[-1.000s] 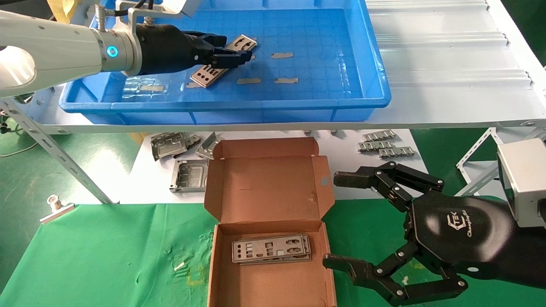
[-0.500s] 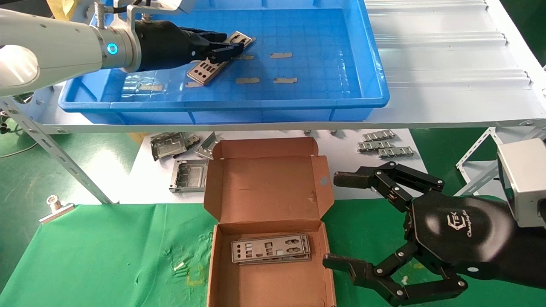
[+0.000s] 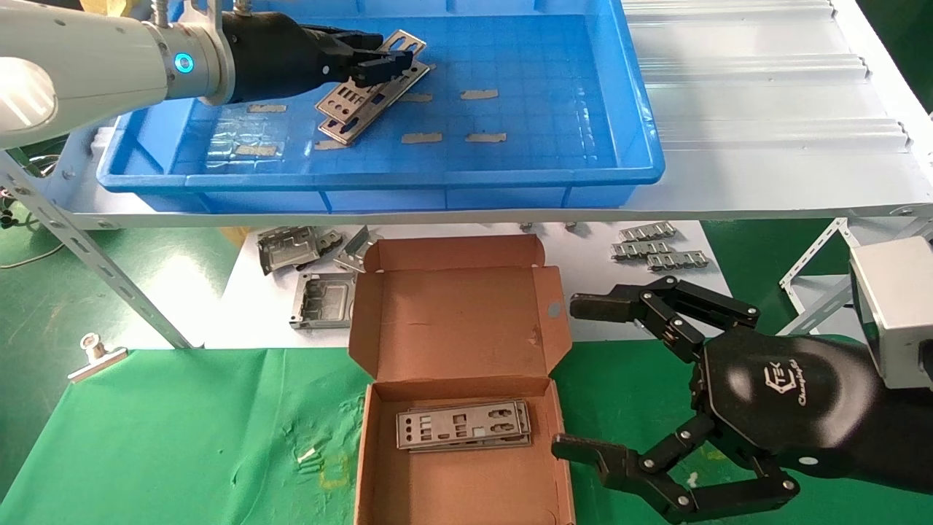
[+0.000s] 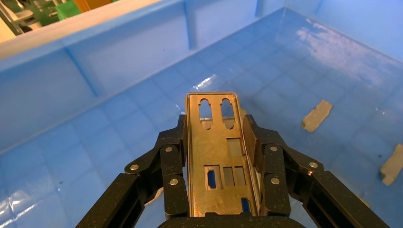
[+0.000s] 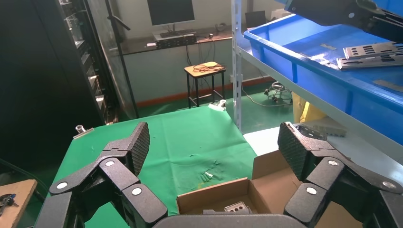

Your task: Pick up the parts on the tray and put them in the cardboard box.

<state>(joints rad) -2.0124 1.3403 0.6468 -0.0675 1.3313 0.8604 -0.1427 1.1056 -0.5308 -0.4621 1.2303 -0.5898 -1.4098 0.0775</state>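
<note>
A plate is gripped by the left gripper above the tray at 11 o'clock; another remains beneath. Parts are stacked in the cardboard box. Right gripper, parked at 4 o'clock, is spread wide.

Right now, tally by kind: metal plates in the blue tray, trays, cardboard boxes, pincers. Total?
Plates in tray: 2, the held plate in the left pincer and the loose plate on the tray floor
Blue tray: 1
Cardboard box: 1
Pincers: 2, including the right pincer, open beside the box
Total: 6
</note>
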